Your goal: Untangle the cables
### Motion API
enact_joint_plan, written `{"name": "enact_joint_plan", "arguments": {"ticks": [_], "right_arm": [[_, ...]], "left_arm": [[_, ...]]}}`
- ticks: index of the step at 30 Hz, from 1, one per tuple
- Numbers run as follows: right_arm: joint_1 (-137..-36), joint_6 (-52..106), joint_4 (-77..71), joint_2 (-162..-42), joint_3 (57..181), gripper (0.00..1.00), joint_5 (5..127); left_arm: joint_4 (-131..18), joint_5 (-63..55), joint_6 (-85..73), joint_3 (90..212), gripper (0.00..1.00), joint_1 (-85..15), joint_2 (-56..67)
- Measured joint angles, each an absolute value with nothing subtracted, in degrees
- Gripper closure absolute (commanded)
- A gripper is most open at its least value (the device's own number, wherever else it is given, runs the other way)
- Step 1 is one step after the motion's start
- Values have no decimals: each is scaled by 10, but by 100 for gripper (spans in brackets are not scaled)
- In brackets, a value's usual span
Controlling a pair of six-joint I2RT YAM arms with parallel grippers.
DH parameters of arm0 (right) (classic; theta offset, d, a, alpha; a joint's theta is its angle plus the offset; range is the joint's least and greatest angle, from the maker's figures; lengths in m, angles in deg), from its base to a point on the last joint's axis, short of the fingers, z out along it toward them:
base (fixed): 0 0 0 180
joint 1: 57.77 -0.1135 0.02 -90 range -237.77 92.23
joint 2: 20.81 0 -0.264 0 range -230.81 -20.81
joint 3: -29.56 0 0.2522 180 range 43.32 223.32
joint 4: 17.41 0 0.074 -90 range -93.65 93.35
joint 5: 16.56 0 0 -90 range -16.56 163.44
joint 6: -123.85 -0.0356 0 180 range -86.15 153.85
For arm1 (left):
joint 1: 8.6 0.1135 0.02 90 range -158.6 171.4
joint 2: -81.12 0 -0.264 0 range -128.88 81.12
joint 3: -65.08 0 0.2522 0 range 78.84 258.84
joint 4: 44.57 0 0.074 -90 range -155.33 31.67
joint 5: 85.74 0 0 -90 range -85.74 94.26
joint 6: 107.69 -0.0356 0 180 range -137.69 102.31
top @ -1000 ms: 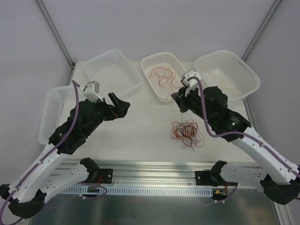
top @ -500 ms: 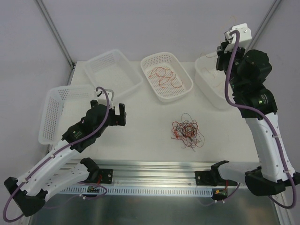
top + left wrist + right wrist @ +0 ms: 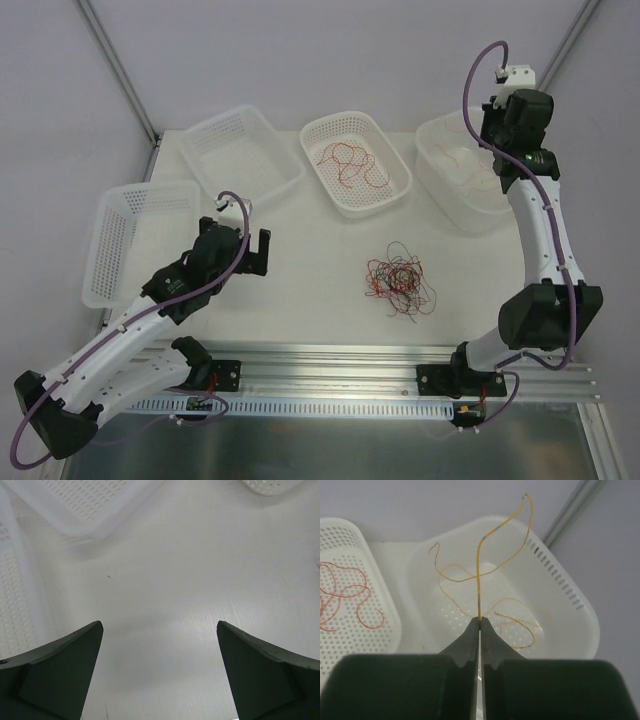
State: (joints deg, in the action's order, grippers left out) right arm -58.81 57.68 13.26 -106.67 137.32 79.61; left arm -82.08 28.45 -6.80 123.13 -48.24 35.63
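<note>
Sorting under way: the right gripper (image 3: pixel 480 621) hangs high over the far-right basket (image 3: pixel 568 587), its jaws pinched tight on a single orange wire (image 3: pixel 478 565) that runs out beyond the fingertips and curls in front of the basket, where other orange wires (image 3: pixel 515 621) already lie. Red wires (image 3: pixel 350 160) rest in the middle basket (image 3: pixel 355 118), while the unsorted tangle (image 3: pixel 400 280) of red and black cables lies on the table (image 3: pixel 300 290), right of centre and well apart from both grippers. On the left, the left gripper (image 3: pixel 159 625) hovers well above the tabletop, jaws spread wide and holding nothing. The step in hand appears to be the drop-off of one freed strand. The next move would call for parting the right jaws so the wire falls inside the basket walls. A strand this thin may cling to a pad, so a clean release matters. After that comes the reach down to the tangle for another cable.
</note>
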Motion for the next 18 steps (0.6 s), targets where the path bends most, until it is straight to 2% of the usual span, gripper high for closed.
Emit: {"name": "enact_joint_plan", "arguments": {"ticks": [3,4,5,6,7,8,9,12,14,18], "right_arm": [[-554,543,121,-1103,1342,99,790],[-546,531,120,-1114,1333,94,790],[-539,518,121,-1123,1324,88,791],[-535,506,122,-1130,1316,66,793],[-533,500,125,-1133,1312,57,795],[-533,488,127,-1135,1305,53,797],[-533,480,131,-1134,1301,42,798],[-534,452,141,-1127,1300,24,802],[-536,440,153,-1115,1298,22,802],[-549,415,197,-1059,1277,24,786]], "left_arm": [[-821,281,-68,1230,1,-482,354],[-821,279,-68,1230,1,-481,353],[-821,274,-68,1230,1,-479,352],[-821,273,-68,1230,1,-479,351],[-821,272,-68,1230,1,-479,349],[-821,270,-68,1230,1,-479,348],[-821,269,-68,1230,1,-479,348],[-821,267,-68,1230,1,-479,348],[-821,263,-68,1230,1,-479,348],[-821,251,-68,1230,1,-479,348]]}}
